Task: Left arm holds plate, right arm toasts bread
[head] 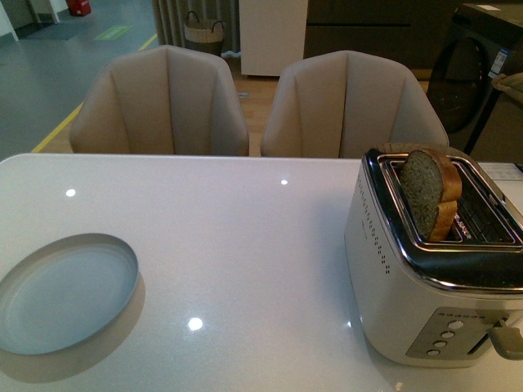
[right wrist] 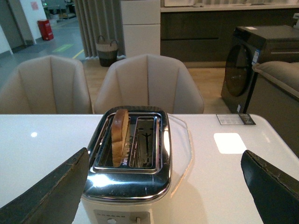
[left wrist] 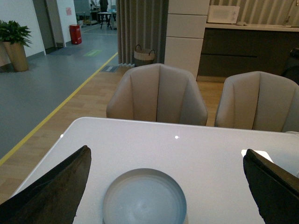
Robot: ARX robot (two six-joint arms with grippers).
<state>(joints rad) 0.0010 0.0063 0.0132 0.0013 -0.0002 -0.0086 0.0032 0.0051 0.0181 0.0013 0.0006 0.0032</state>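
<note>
Your left gripper (left wrist: 163, 196) fills the near edge of the left wrist view with two dark, angular jaws spread wide apart, holding and touching nothing. Between those jaws, just ahead and lower on the white glossy table (left wrist: 205, 149), lies the round, shallow, pale blue-grey plate (left wrist: 145, 198), flat and bare. Beyond it, past the far table edge, stand two beige padded chairs (left wrist: 156, 95).

Your right gripper (right wrist: 166, 196) is likewise wide open and grips nothing; its dark jaws frame the cream and chrome two-slot toaster (right wrist: 128, 175), which sits directly between and ahead of them. You can see the slice of light-brown wholemeal bread with its darker crust (right wrist: 120, 135) standing upright on edge in one slot, its rounded top well above the chrome rim, while the other slot is unfilled. Nothing lies between the jaws and the bread but the toaster's own top. In the front view neither arm shows; the plate (head: 65, 292) and the toaster (head: 433, 269) sit well apart on the table, with the bread (head: 429, 192) leaning slightly in its slot and the toaster's lever (head: 507, 339) low on its near face.
</note>
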